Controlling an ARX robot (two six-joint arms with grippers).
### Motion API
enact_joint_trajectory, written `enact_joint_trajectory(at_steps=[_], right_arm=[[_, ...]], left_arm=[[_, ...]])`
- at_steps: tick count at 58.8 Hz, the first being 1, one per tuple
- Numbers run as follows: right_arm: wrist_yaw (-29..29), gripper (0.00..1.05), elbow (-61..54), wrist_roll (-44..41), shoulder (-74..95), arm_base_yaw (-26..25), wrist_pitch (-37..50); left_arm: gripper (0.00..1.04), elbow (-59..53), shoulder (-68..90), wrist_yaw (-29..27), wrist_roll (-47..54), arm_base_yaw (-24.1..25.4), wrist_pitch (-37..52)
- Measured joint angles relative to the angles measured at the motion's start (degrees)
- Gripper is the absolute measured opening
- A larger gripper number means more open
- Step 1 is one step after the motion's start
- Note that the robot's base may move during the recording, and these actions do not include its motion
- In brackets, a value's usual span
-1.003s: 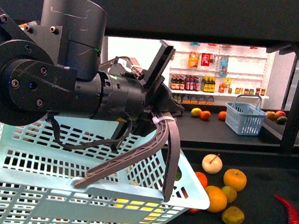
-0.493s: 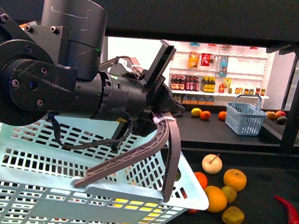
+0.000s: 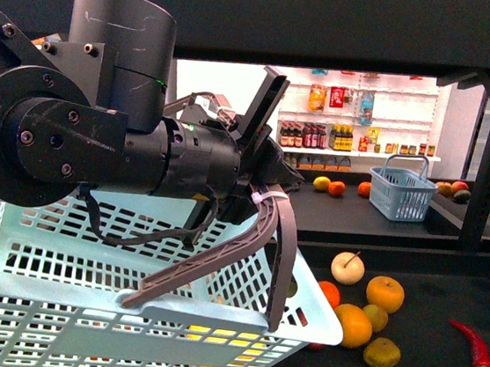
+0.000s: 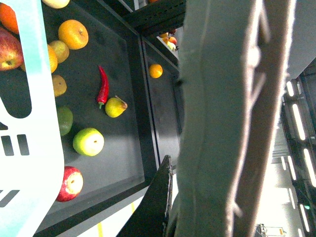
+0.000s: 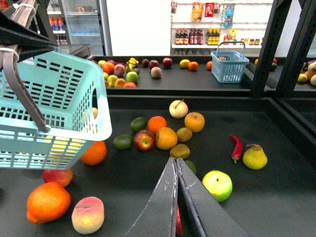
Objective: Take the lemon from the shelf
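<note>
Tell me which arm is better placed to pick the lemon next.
Right. Its fingers are shut and empty above the fruit on the shelf; the left fingers carry the basket by its handles.

The left arm (image 3: 100,132) is matt black all over. It has a fat drum scuffed with pale scratches, a round end cap ringed with small screws, and a stepped barrel leading to the wrist. A tiny green light glows low on the drum, and another on the barrel. Thin black cables loop beneath, and a paler grey bracket sits near the wrist. The left gripper (image 3: 274,165) has flat black plates. The right gripper (image 5: 176,163) has two long, dark grey, tapering fingers with pale, worn edges.
</note>
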Motion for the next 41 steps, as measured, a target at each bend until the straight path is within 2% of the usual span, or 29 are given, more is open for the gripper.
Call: enact_joint_trajectory(at_steps=[7,41], right_arm=[[0.0,0.04,0.0,0.0,0.0,0.0,0.0],[0.0,0.96,0.0,0.0,-0.1,0.0,0.0]], left_arm=[[0.07,0.0,0.1,-0.2,-0.1,0.0,0.0],[0.07,0.0,0.1,-0.1,0.0,0.0,0.0]])
